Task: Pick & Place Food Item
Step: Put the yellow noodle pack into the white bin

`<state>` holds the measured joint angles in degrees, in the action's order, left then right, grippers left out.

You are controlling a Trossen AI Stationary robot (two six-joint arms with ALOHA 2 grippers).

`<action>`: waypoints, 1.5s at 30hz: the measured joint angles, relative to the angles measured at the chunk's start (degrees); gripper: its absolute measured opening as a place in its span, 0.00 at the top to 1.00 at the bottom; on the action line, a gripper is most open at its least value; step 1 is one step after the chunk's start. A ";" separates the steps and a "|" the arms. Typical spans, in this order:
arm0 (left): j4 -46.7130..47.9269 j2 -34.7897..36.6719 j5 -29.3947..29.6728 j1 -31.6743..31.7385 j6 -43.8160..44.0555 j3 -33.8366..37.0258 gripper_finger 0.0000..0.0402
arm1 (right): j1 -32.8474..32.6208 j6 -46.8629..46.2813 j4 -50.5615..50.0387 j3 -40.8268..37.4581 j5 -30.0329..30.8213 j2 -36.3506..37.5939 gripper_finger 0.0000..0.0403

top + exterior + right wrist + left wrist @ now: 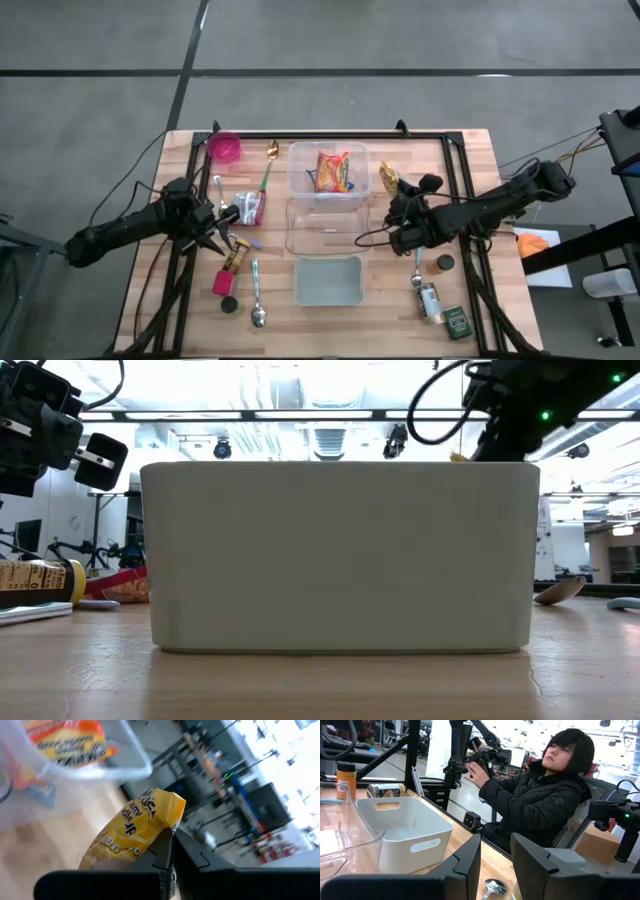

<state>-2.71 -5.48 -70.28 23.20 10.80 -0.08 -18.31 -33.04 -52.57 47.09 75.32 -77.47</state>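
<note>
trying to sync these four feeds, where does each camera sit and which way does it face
High: above, straight down on table, both arms.
Low: table height, facing white bin; arms overhead.
Left wrist: past left gripper toward white bin and a seated person.
Right wrist: past shut right gripper pinching yellow packet.
Shared: high also shows yellow packet.

A yellow snack packet is showing dark lettering, and an orange-and-yellow packet is lying in a clear tub. A white bin is sitting near the pale wooden bench's front edge, a pink cup at its back-left corner.
</note>
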 joint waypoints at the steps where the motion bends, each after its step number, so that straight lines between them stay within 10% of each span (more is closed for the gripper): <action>1: 0.00 0.00 0.00 0.02 0.00 0.01 0.72 | -0.25 0.81 -0.05 0.53 1.21 0.00 0.98; 9: 0.00 0.00 -0.02 0.02 -0.01 0.00 0.72 | -2.63 9.40 -0.01 7.36 11.87 0.13 0.98; 22: 0.00 0.00 -0.01 0.01 0.01 0.02 0.72 | -3.16 23.98 4.01 20.56 6.37 0.13 0.98; 33: 0.00 0.00 0.00 0.00 0.01 0.00 0.72 | 2.30 48.28 30.07 22.02 -9.11 0.13 0.98; 45: 0.01 0.00 -0.02 0.02 -0.01 0.00 0.72 | 15.70 56.19 55.71 13.50 -40.02 0.13 0.98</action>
<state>-2.70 -5.48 -70.30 23.22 10.79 -0.08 -2.61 23.15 3.14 60.59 35.30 -77.34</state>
